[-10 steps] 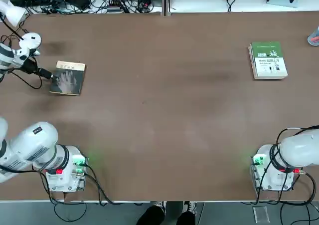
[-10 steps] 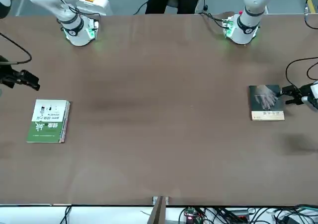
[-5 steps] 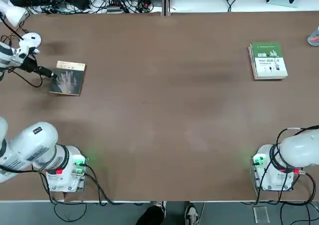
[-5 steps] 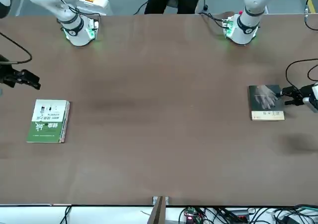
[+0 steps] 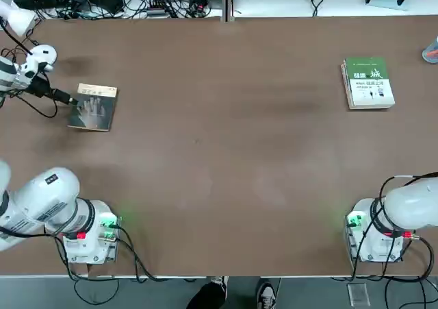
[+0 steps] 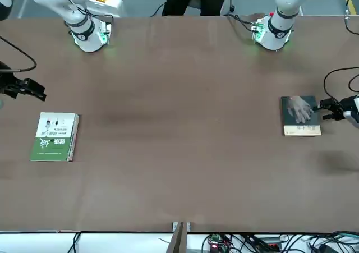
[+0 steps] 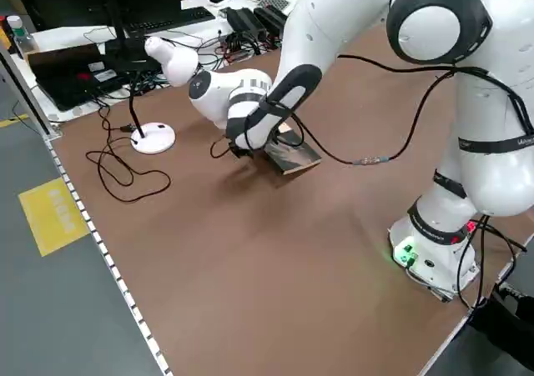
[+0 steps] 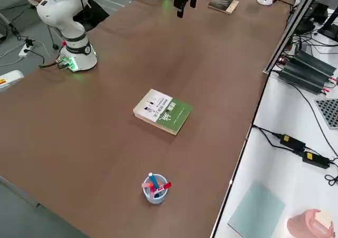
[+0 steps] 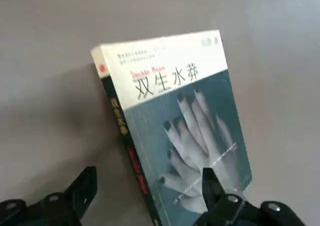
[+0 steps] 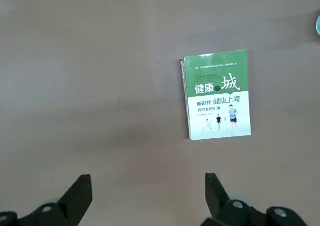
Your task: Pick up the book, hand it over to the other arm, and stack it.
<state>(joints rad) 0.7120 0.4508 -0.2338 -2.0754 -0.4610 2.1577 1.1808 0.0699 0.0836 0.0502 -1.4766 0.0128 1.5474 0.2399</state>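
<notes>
The book [image 5: 93,107], thin and dark grey with a pale hand and a tan strip, lies flat on the table's far left. It also shows in the front view [image 6: 301,116] and the left side view [image 7: 293,153]. My left gripper [image 5: 68,99] is low at its left edge and open. In the left wrist view the gripper [image 9: 148,177] straddles the book [image 9: 170,105]: one finger sits over the cover, the other over bare table beside the spine. My right gripper [image 6: 29,90] hangs open, high above the table, well away from the green-and-white book [image 10: 216,95].
The green-and-white book [image 5: 367,83] lies at the far right. A cup of pens [image 8: 154,188] stands beyond it near the table's right edge. A white desk lamp [image 7: 155,137] and cables sit just left of the small book. A person's shoes [image 5: 226,295] show behind the bases.
My left gripper has shifted slightly toward the table's far side beside the book. The book and the right arm have not moved.
</notes>
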